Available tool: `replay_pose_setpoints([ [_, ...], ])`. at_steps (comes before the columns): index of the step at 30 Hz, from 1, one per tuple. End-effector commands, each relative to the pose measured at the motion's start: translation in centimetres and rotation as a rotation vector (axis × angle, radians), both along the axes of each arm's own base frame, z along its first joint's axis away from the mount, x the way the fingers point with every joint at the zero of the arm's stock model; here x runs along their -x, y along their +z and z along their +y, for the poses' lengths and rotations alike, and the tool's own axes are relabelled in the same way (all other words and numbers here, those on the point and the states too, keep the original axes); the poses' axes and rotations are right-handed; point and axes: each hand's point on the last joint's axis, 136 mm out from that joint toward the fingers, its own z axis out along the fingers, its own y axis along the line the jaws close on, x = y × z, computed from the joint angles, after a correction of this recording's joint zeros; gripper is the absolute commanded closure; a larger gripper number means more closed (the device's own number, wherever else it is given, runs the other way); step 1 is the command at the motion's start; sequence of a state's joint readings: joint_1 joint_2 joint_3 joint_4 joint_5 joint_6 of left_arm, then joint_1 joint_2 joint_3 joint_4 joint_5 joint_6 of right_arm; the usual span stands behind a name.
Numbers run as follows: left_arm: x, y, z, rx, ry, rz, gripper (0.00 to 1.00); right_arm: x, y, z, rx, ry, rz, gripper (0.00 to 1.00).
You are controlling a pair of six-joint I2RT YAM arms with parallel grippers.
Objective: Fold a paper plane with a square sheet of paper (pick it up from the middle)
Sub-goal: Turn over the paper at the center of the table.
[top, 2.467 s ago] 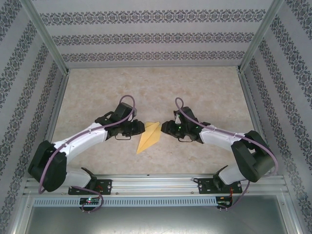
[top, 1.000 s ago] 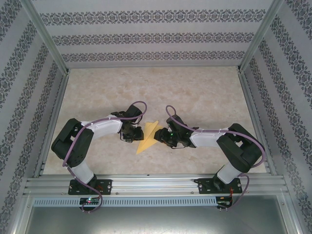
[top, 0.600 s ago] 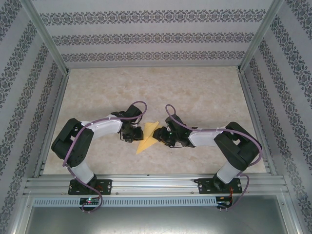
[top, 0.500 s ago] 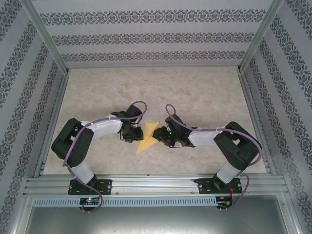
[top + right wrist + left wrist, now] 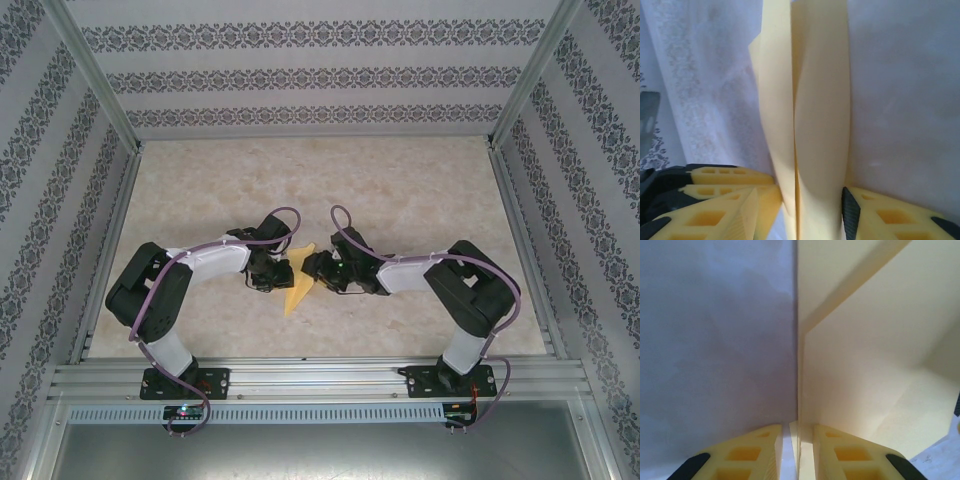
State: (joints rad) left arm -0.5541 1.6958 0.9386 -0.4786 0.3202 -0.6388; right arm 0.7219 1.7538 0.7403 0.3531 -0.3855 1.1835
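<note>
The square sheet of paper, folded into a slim yellow-orange paper plane (image 5: 296, 297), lies at the table's middle, nose pointing toward the near edge. My left gripper (image 5: 279, 272) is at its left edge. In the left wrist view the paper plane (image 5: 875, 355) stands on edge between the nearly closed fingers of the left gripper (image 5: 797, 442). My right gripper (image 5: 312, 269) reaches in from the right, almost meeting the left one. In the right wrist view the folded layers of the paper plane (image 5: 815, 100) bow between the fingers of the right gripper (image 5: 807, 207), touching both.
The marble-patterned tabletop (image 5: 400, 190) is walled by patterned panels (image 5: 320, 75) at the back and both sides. An aluminium rail (image 5: 320, 378) carrying both arm bases runs along the near edge. Purple cables loop over each wrist.
The right gripper has slid left over the paper plane toward the left gripper, and the plane now looks narrower from above. The left arm has lowered its gripper.
</note>
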Motion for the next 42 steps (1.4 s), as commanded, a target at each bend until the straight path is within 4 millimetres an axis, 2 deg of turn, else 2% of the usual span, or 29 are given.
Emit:
replay_pose_setpoints([
  [1,0.4,-0.9,-0.6,0.031,-0.008,0.031,0.76,-1.0,1.4,1.9,-0.079,0.032,-0.032,0.5],
  [11,0.5,-0.8,-0.4,0.039,0.028,0.015,0.77,-1.1,1.9,3.5,-0.114,0.097,-0.09,0.48],
  [16,0.5,-0.5,-0.3,0.047,0.047,0.002,0.77,-1.5,1.9,2.0,-0.1,0.0,-0.146,0.49],
  [21,0.5,-0.5,-0.2,0.049,0.058,-0.005,0.77,-0.5,1.6,2.2,-0.083,-0.022,-0.122,0.51],
  [27,0.4,-0.2,-0.3,0.054,0.059,-0.011,0.77,-1.2,0.4,3.0,-0.049,0.006,-0.121,0.64],
  [29,0.2,0.1,-0.3,0.059,0.061,-0.019,0.77,-1.2,-0.4,3.5,-0.045,0.023,-0.11,0.7],
  [31,0.2,0.4,-0.2,0.062,0.067,-0.03,0.77,-1.3,-0.4,3.7,-0.049,0.036,-0.113,0.76],
  [33,0.2,1.1,-0.1,0.07,0.079,-0.052,0.77,-1.4,0.3,3.8,-0.039,0.059,-0.136,0.81],
  [36,0.1,2.4,0.5,0.071,0.106,-0.099,0.76,-1.6,1.7,2.9,0.04,0.1,-0.182,0.88],
  [39,-0.2,4.2,1.4,0.061,0.146,-0.167,0.75,-2.0,3.8,0.9,0.144,0.136,-0.243,0.92],
  [42,-0.8,6.3,2.8,0.034,0.194,-0.251,0.74,-2.4,6.3,-2.0,0.281,0.174,-0.31,0.93],
])
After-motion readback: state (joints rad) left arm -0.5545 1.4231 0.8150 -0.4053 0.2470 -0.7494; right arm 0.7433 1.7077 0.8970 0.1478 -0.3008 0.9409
